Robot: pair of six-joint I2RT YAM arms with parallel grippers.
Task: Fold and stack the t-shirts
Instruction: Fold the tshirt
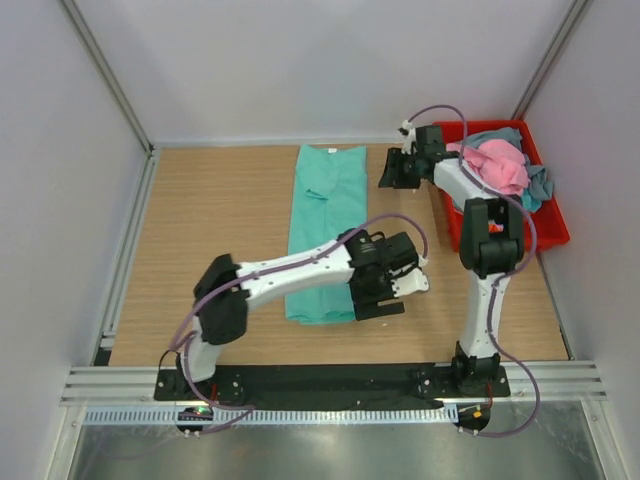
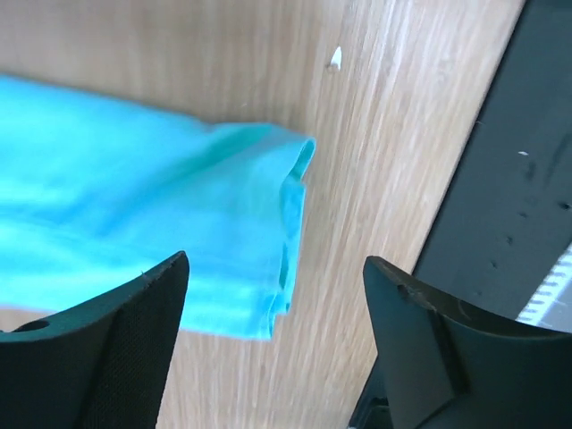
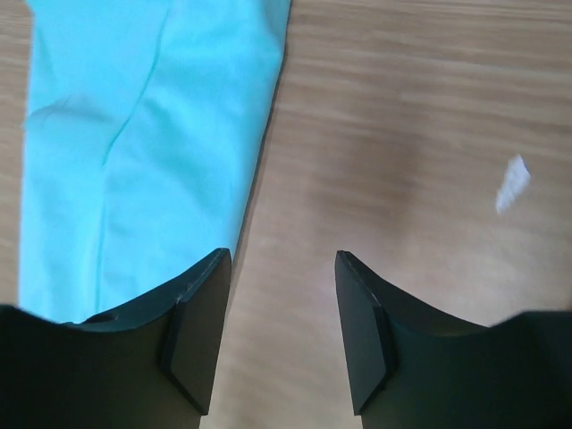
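Looking at a teal-green t-shirt (image 1: 322, 235) folded into a long narrow strip, laid flat down the middle of the wooden table (image 1: 220, 220), running from the far edge toward the near side. Down at the near right corner of that strip, the left gripper (image 1: 385, 290) hanging low, jaws spread wide with nothing pinched between them. From the left wrist view, just the doubled-over corner of the cloth lying loose on the wood under the gap. Up at the far end, just off the right edge of the strip, the right gripper (image 1: 398, 170), jaws parted about halfway and not holding anything either. Only bare wood between its fingers (image 3: 197, 340), with the shirt's edge passing by the left one. Over on the far right, a red bin (image 1: 555, 238) with more shirts heaped in it: a pink one (image 1: 497, 165) on top, grey-blue cloth (image 1: 540, 185) poking out around it. Can't make out separate pieces under the pink.
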